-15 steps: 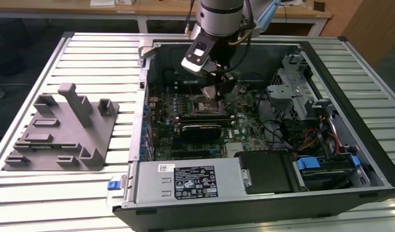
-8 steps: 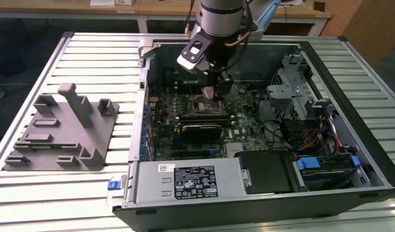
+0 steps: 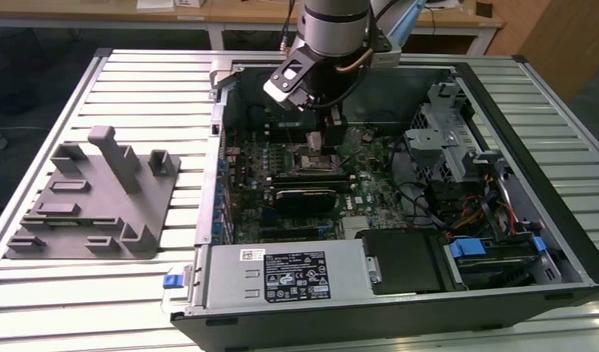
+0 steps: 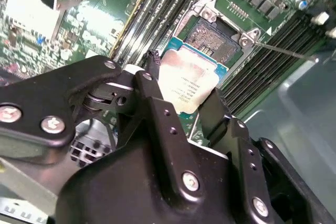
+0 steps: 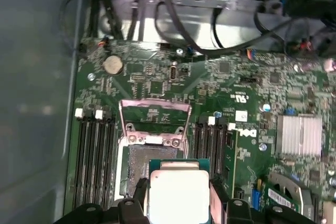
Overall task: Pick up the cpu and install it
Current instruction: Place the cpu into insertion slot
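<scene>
Silver metal, shiny and faintly printed, is forming the flat square top of the cpu (image 5: 178, 195), with a thin pale rim showing around it. The end effector (image 4: 185, 92) is clenching the chip by two opposite edges, its black fingers (image 4: 215, 114) pressing against the rim. The cpu is hanging face up just over one edge of the open socket (image 5: 143, 163), not yet seated. The socket's dark, grainy contact field is lying bare, and its steel load plate (image 5: 154, 116) is standing hinged back beyond it. Long black memory slots (image 5: 94, 156) are running along both sides of the socket on the green motherboard (image 5: 157, 77), leaving a narrow lane between them. A finned silver heatsink (image 5: 299, 135) is sitting well apart. In the exterior view the arm (image 3: 333, 29) is reaching down into the open computer case (image 3: 563, 220), which is lying on a slatted metal worktop (image 3: 133, 81). A grey moulded fixture (image 3: 94, 198) is resting well apart on the exterior view's left.
</scene>
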Available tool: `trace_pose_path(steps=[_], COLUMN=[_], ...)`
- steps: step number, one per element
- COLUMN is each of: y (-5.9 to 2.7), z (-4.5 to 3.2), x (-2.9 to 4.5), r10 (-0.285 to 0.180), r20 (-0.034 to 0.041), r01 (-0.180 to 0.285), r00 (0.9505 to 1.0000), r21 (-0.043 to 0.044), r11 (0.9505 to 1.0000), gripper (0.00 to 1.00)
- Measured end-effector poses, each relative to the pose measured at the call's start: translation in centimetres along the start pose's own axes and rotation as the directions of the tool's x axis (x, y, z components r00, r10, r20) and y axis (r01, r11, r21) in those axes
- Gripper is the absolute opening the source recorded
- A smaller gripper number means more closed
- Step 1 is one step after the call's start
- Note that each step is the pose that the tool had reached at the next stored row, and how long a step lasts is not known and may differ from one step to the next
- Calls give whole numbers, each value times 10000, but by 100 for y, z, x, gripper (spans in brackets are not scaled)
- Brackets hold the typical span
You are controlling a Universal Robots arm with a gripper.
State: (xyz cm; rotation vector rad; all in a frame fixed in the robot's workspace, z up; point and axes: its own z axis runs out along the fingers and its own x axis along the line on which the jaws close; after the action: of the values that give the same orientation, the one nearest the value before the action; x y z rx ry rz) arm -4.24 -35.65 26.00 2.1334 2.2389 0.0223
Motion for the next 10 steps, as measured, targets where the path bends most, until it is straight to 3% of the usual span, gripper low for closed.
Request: trace_pose_path(steps=[10], y=[-2], z=[47], x=[2], r10=[10], r20=[-2], r01=[-10], r00=[10000], r21=[-1], r11=[10000], gripper=[54])
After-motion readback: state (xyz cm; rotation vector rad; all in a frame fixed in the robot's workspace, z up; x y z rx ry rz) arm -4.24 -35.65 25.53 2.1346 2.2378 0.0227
